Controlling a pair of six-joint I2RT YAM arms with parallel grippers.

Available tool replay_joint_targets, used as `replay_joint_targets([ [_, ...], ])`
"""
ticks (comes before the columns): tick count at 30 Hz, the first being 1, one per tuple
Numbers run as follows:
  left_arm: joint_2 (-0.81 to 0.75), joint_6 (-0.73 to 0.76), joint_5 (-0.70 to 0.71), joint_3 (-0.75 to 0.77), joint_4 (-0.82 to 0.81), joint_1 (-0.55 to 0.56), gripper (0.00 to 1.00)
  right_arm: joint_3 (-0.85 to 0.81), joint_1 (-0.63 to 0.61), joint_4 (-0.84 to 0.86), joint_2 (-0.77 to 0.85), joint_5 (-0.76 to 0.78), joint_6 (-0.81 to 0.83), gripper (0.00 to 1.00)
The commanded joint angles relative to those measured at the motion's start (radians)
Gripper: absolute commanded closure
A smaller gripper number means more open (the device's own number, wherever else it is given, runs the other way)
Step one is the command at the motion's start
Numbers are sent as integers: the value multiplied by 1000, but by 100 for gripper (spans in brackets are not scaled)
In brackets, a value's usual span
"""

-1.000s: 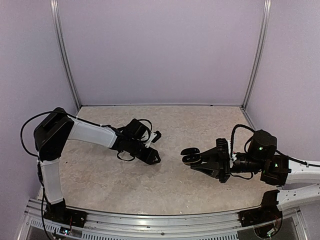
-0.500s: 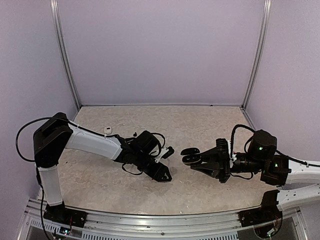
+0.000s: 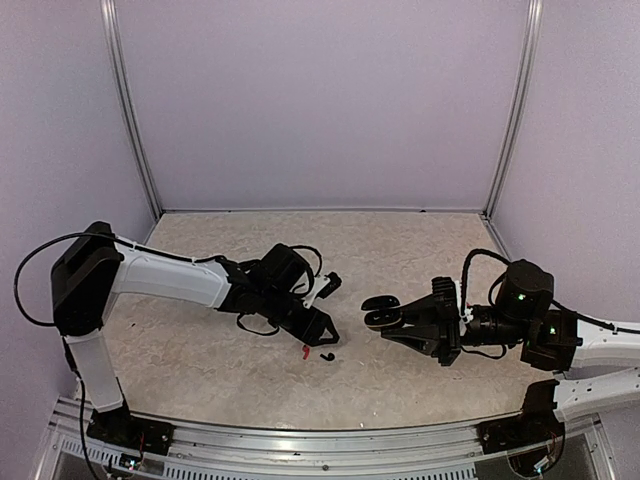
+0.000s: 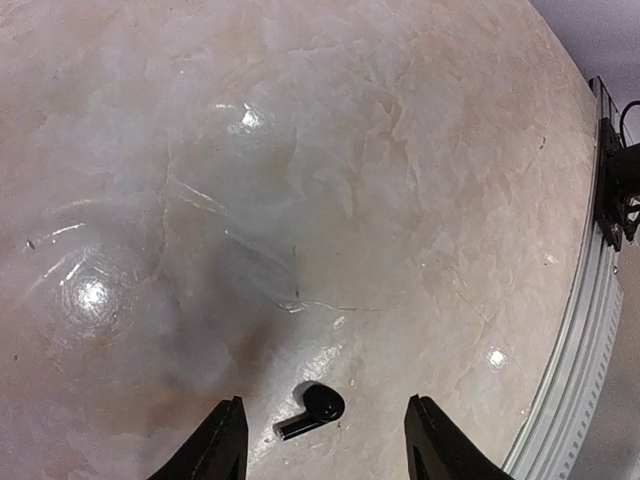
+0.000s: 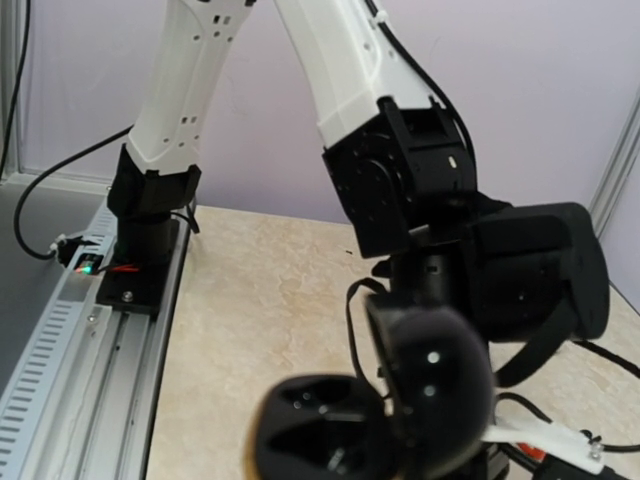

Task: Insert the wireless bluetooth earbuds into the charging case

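Note:
A black earbud point(image 4: 312, 408) lies on the beige table, between the tips of my open left gripper point(image 4: 325, 448) and just ahead of them. In the top view it point(image 3: 327, 356) lies next to a red earbud point(image 3: 305, 351), both just in front of my left gripper point(image 3: 322, 336). No white earbud shows. My right gripper point(image 3: 400, 318) is shut on a black charging case point(image 3: 380, 311) with its lid open, held above the table right of centre. In the right wrist view the open case point(image 5: 340, 425) fills the bottom, its sockets empty and its lid point(image 5: 440, 385) up.
The table is a beige stone-look surface point(image 3: 400, 250) walled by pale purple panels. A metal rail point(image 3: 300, 450) runs along the near edge; it also shows in the left wrist view point(image 4: 575, 330). The left arm point(image 5: 300, 70) stands in front of the right wrist camera.
My left gripper swung right toward the centre and rose a little. The red and black earbuds now show on the table at its tips. The right arm has not moved.

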State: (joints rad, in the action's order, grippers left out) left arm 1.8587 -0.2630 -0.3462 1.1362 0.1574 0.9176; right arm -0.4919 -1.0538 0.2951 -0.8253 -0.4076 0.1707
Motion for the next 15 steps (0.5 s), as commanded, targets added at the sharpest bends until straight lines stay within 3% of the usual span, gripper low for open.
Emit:
replay_joint_targets([
  [1,20,56,25,20,37,10,45,4,-7,3,5,-9,6,100],
  [15,77,41,51,28,102,66,44,1,-7,-2,5,-10,8,100],
])
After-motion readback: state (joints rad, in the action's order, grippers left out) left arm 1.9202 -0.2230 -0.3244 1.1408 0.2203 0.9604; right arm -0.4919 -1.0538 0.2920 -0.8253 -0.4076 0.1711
